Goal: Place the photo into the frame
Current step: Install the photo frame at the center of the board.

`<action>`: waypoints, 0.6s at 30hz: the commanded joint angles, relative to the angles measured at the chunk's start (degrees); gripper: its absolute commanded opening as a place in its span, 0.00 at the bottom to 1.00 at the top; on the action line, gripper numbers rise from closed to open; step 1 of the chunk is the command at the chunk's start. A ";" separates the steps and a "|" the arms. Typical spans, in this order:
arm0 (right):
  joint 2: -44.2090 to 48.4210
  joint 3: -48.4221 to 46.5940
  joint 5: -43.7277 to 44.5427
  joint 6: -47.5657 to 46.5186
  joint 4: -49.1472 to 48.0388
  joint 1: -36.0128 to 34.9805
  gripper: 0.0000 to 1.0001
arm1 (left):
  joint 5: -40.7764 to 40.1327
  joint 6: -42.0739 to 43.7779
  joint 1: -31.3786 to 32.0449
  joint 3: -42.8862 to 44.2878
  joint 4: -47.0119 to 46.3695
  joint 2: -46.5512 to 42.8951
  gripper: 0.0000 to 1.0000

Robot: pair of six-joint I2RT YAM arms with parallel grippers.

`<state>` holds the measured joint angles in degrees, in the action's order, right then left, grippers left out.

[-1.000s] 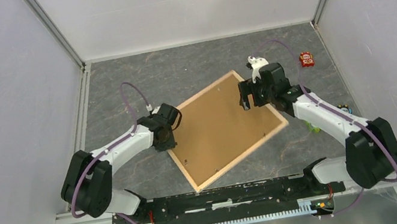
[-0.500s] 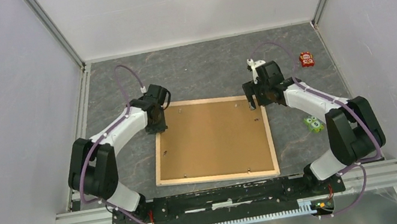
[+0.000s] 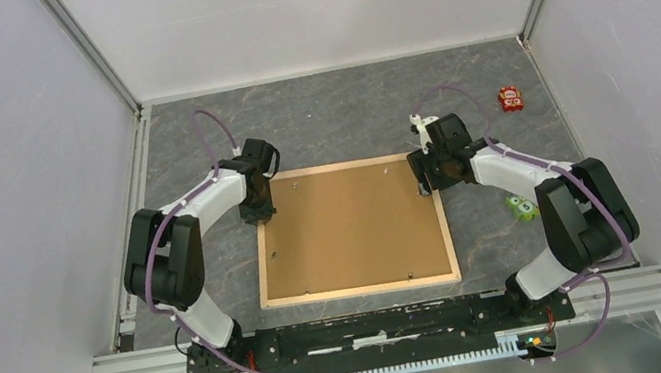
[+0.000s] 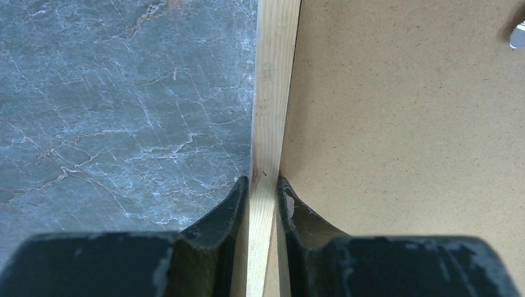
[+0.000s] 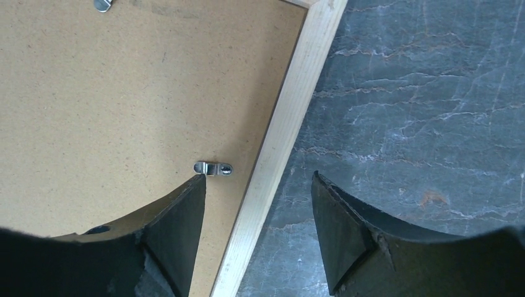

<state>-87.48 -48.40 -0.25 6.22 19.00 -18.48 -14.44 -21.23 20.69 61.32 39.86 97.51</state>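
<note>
Lying back-up at mid-picture in the top view, the frame (image 3: 359, 290) shows only its rear. A brown backing board (image 3: 349, 229) fills it and the front face is turned down on the grey table (image 3: 335, 115), so can't tell whether a print sits inside. From above, both sets of fingertips are masked by the wrists. Wrist cams see parts of rail, board and table; finger bases are cut off at the bottom edge. One metal clip is clipped by the upper right edge of the left wrist view, another by the top edge of the right wrist view.

Left gripper (image 4: 263, 182), at the frame's upper left corner in the top view (image 3: 258, 207), is closed tight on the pale wood rail: one finger (image 4: 238, 198) on the table side, the other on the board side, both pressed against the wood.

Right gripper (image 5: 257, 179), at the upper right corner (image 3: 424, 181), stands wide and straddles the right rail. One finger (image 5: 186, 210) is over the board just below a small clip (image 5: 213, 167), the other over bare table; gaps show both sides, no contact seen.

Right of the frame: red toy (image 3: 511, 99) well apart, green toy (image 3: 520, 206) partly behind the right arm.
</note>
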 commanded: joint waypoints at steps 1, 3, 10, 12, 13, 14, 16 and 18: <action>-0.72 -0.72 -1.78 -0.70 -2.36 -0.30 0.68 | 0.58 1.46 -0.54 1.79 -2.76 -0.23 0.02; -0.72 0.00 -1.75 -0.57 -3.11 -0.26 0.68 | 0.96 1.37 -0.47 1.79 -2.70 -0.06 0.02; -1.30 1.38 -1.37 -0.20 -5.45 -0.59 0.68 | 2.26 1.16 -0.47 1.79 -2.84 0.40 0.02; -1.81 1.20 -1.41 -0.15 -5.07 -0.59 0.68 | 2.29 1.19 -0.53 1.70 -2.79 0.31 0.02; -1.79 1.20 -1.55 -0.17 -5.03 -0.59 0.68 | 2.26 1.26 -0.52 1.61 -2.77 0.23 0.02; -1.70 1.29 -1.68 -0.16 -5.03 -0.60 0.68 | 2.27 1.28 -0.53 1.52 -2.78 0.23 0.02; -1.30 1.42 -1.60 -0.33 -4.94 -0.75 0.68 | 2.22 1.28 -0.53 1.52 -2.86 0.21 0.02; -1.28 1.56 -1.22 -0.41 -5.15 -0.86 0.67 | 2.44 1.21 -0.48 1.57 -2.81 0.31 0.02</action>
<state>-89.01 -47.44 -1.52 6.13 15.77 -18.94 -13.37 -21.08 20.32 61.34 39.83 97.54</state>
